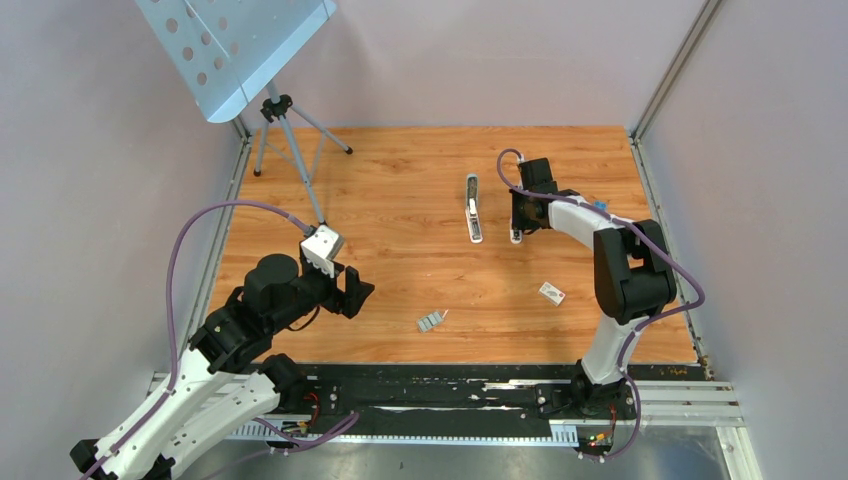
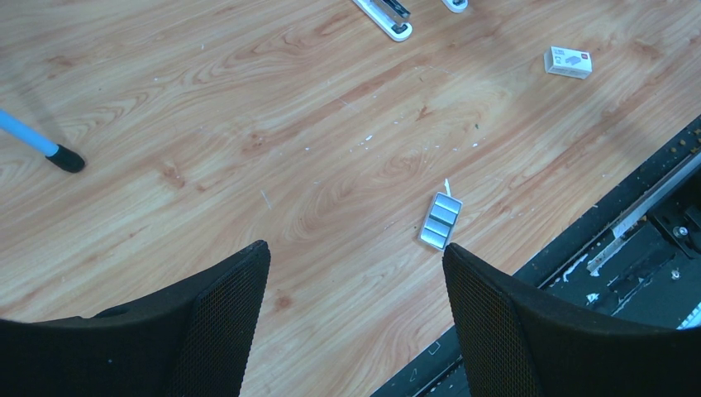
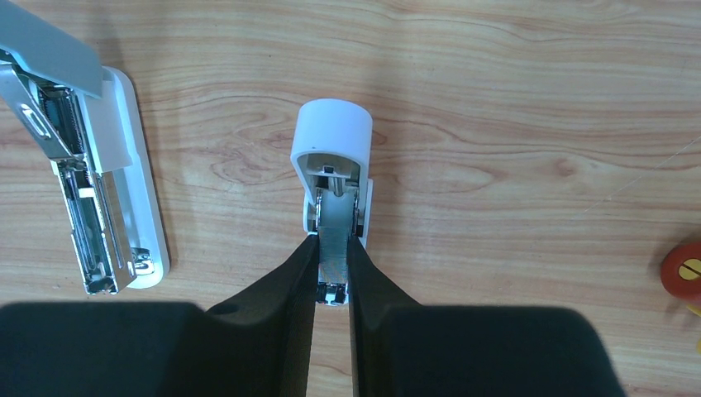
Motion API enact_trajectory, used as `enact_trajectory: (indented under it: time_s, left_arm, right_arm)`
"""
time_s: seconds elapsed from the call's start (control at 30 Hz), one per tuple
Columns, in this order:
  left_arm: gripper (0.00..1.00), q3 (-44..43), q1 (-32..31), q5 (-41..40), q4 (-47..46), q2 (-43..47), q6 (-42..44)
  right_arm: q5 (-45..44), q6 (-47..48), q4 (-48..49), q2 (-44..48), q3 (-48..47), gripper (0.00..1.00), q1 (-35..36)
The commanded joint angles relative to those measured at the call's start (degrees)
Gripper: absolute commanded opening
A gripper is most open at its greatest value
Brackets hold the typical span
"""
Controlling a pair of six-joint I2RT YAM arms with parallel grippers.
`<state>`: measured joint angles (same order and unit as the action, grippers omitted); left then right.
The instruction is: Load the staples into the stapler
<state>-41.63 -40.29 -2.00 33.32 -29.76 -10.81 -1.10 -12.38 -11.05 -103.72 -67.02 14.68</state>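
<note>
From above, the stapler (image 1: 473,207) lay open at the far middle of the tabletop (image 1: 400,260), with the staples (image 1: 430,321) near the front edge and well apart from it. What the right claw (image 1: 517,228) held was partly hidden under its own wrist. The left wrist view showed the left claw (image 2: 355,246) spread wide and holding nothing, the staples lying flat on the wood ahead of its fingers (image 2: 231,298). Only the right wrist view showed the right claw pinched narrow on the metal strip of a white stapler-like piece (image 3: 333,136), just right of the open stapler.

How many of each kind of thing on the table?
Staplers: 2
Staple block: 1
Box: 1
Toy: 1, partly in view
Tripod: 1
Total: 6
</note>
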Motion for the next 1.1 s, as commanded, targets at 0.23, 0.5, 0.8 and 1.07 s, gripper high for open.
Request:
enact_trajectory:
  time_s: [0.23, 0.5, 0.8, 1.07]
  left_arm:
    - [0.79, 0.4, 0.3, -0.5, 0.4, 0.6, 1.1]
    - [0.80, 0.4, 0.3, -0.5, 0.4, 0.7, 1.1]
    - [0.80, 0.5, 0.3, -0.5, 0.4, 0.7, 1.1]
    - [0.80, 0.5, 0.3, -0.6, 0.4, 0.7, 1.1]
  right_arm:
    - [-1.0, -1.4, -2.7, -2.6, -1.3, 0.20, -1.0]
    - [-0.6, -1.6, -4.1, -2.2, -2.7, 0.20, -1.0]
    - [0.2, -2.4, -4.9, -0.2, -3.6, 0.20, -1.0]
    - [0.2, -2.3, -4.9, -1.3, -3.4, 0.19, -1.0]
